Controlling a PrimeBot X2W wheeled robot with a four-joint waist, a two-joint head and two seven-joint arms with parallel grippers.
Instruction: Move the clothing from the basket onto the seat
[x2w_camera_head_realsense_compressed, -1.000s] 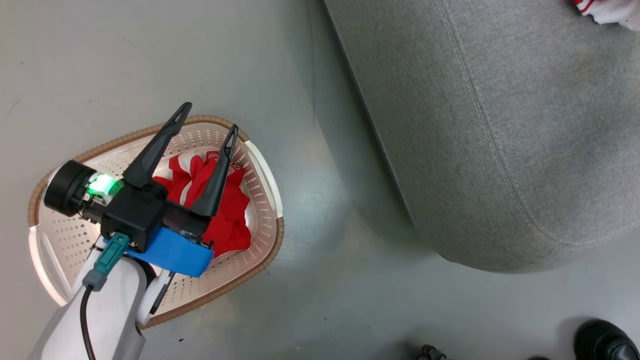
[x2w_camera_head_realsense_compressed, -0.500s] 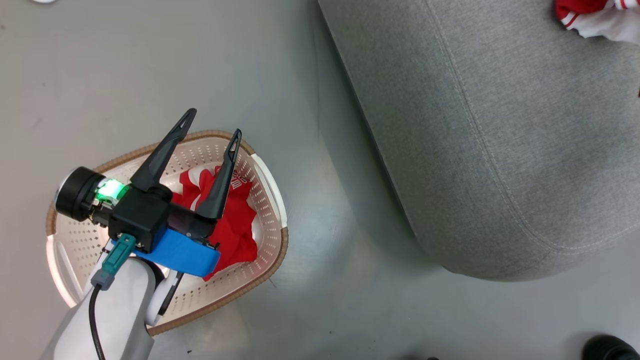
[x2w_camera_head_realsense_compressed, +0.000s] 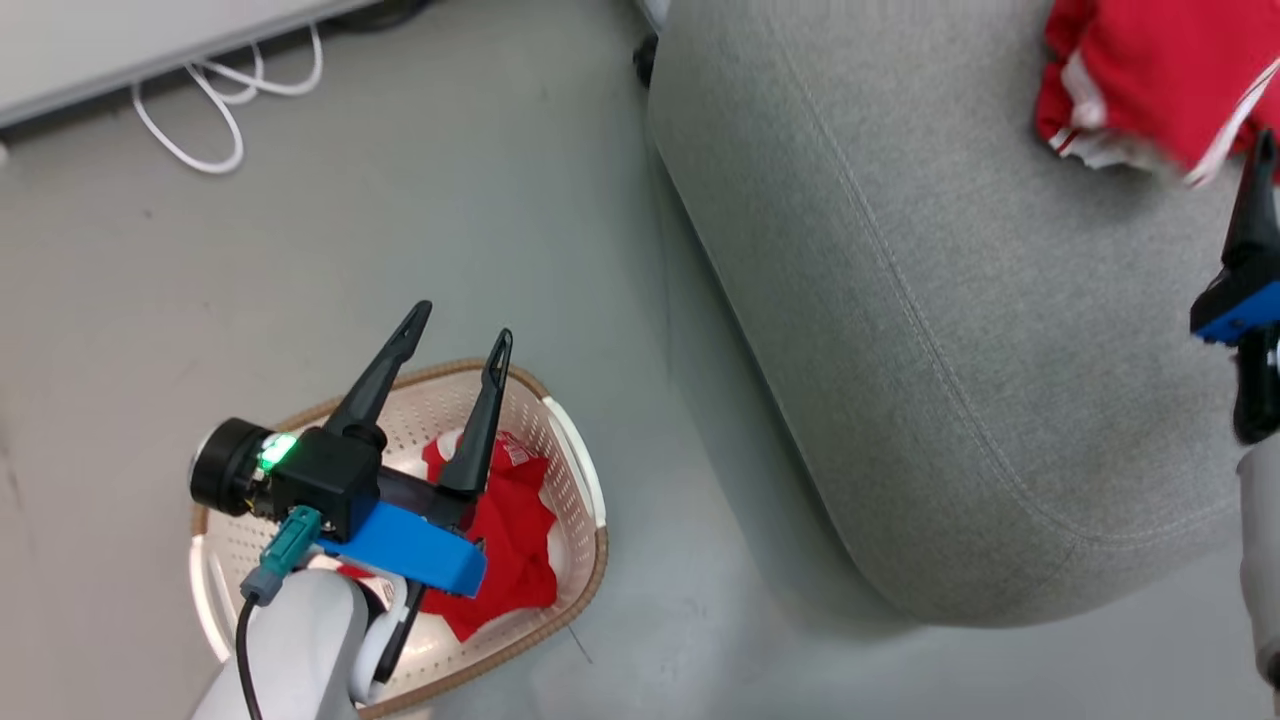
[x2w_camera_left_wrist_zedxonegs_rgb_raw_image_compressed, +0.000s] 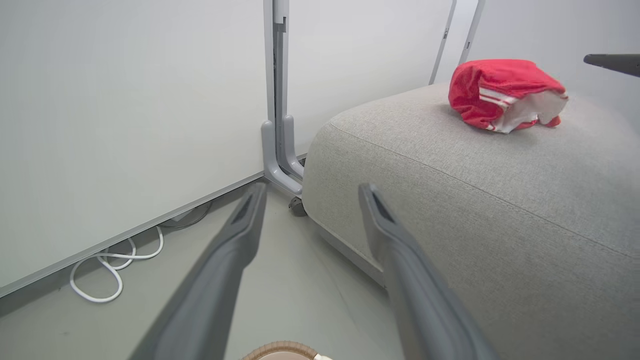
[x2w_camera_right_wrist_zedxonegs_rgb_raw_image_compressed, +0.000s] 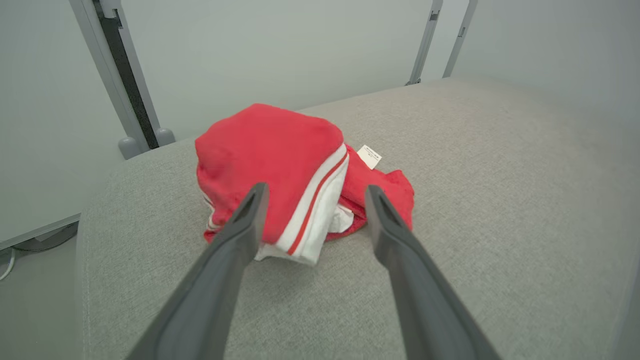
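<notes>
The cream perforated basket (x2w_camera_head_realsense_compressed: 575, 470) with a brown woven rim stands on the floor at the lower left. In it lies one crumpled piece of red clothing (x2w_camera_head_realsense_compressed: 515, 540). My left gripper (x2w_camera_head_realsense_compressed: 464, 322) hangs open above it, holding nothing; its wrist view shows the fingers (x2w_camera_left_wrist_zedxonegs_rgb_raw_image_compressed: 313, 189) spread toward the seat (x2w_camera_left_wrist_zedxonegs_rgb_raw_image_compressed: 500, 200). A second red garment with white stripes (x2w_camera_head_realsense_compressed: 1150, 80) rests on the grey seat (x2w_camera_head_realsense_compressed: 950, 350). My right gripper (x2w_camera_right_wrist_zedxonegs_rgb_raw_image_compressed: 316, 189) is open just short of that garment (x2w_camera_right_wrist_zedxonegs_rgb_raw_image_compressed: 270, 145), not gripping it. One right finger (x2w_camera_head_realsense_compressed: 1252, 215) shows at the head view's right edge.
White cables (x2w_camera_head_realsense_compressed: 220, 110) loop on the grey floor by a white wall panel (x2w_camera_head_realsense_compressed: 150, 50). A grey post with a foot (x2w_camera_left_wrist_zedxonegs_rgb_raw_image_compressed: 280, 165) stands at the seat's far corner. Bare floor separates basket and seat.
The head camera has shifted, bringing the garment on the seat, the right finger and the cables into view. My right gripper has opened. The left gripper stays open over the basket.
</notes>
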